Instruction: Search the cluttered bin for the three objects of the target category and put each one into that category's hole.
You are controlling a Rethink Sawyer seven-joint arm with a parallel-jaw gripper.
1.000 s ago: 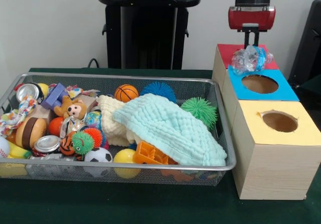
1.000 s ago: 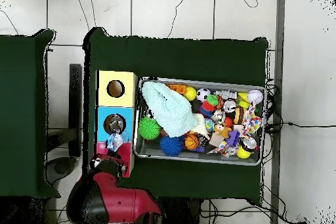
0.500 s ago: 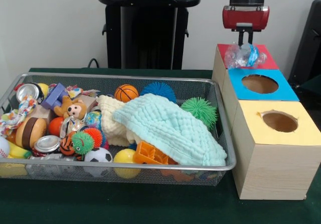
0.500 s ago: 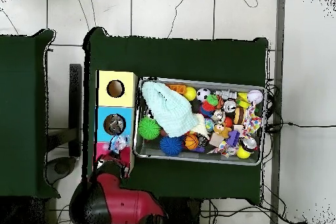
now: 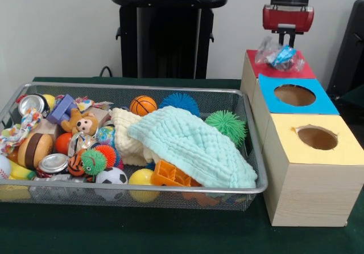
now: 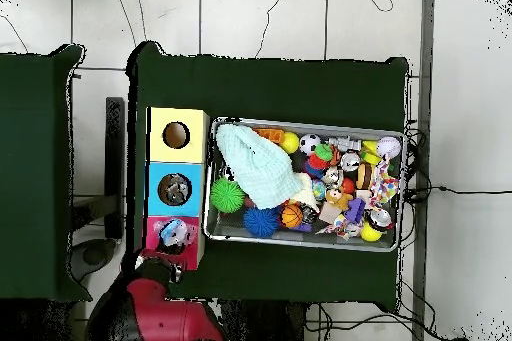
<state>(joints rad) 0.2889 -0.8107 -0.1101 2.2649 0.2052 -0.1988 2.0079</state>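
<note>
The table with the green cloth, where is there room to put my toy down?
The green table is bare in front of the silver wire mesh bin, and in the overhead view also along the bin's far long side. The bin itself is crowded with balls, cans and a pale green cloth.

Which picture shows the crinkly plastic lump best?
The front view: the plastic lump hangs clear under the gripper, above the red box top. The overhead view shows only a small shiny blob over that red top.
</note>
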